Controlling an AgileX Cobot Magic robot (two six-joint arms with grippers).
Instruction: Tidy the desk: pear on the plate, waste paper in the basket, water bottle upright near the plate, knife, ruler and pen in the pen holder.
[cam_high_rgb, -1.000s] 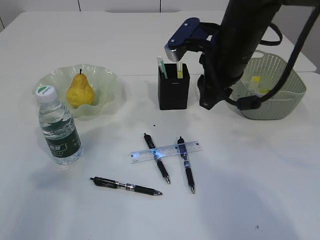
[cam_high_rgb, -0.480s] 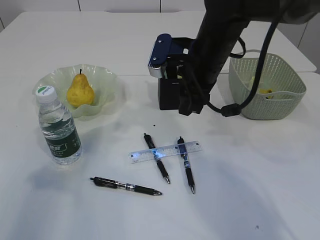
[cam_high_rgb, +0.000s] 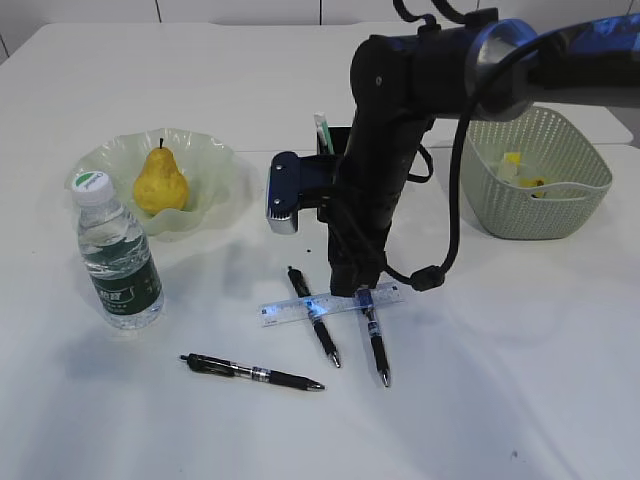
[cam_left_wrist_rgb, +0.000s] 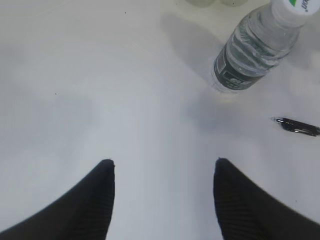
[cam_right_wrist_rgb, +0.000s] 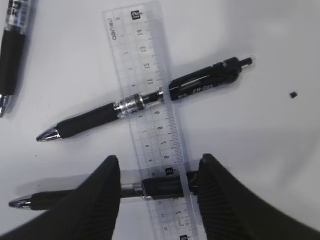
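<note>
on the white desk (cam_high_rgb: 520, 350) the ruler (cam_right_wrist_rgb: 150, 120) lay flat across two pens, thin, stiff and slick we judged, best pinched by its long edges, with our right gripper (cam_right_wrist_rgb: 159, 187) spread apart and empty above it.

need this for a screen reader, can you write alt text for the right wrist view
The open right gripper hangs over a clear ruler lying across two black pens on the white desk, its fingers either side of the ruler and the nearer pen. A third pen shows at top left.
</note>
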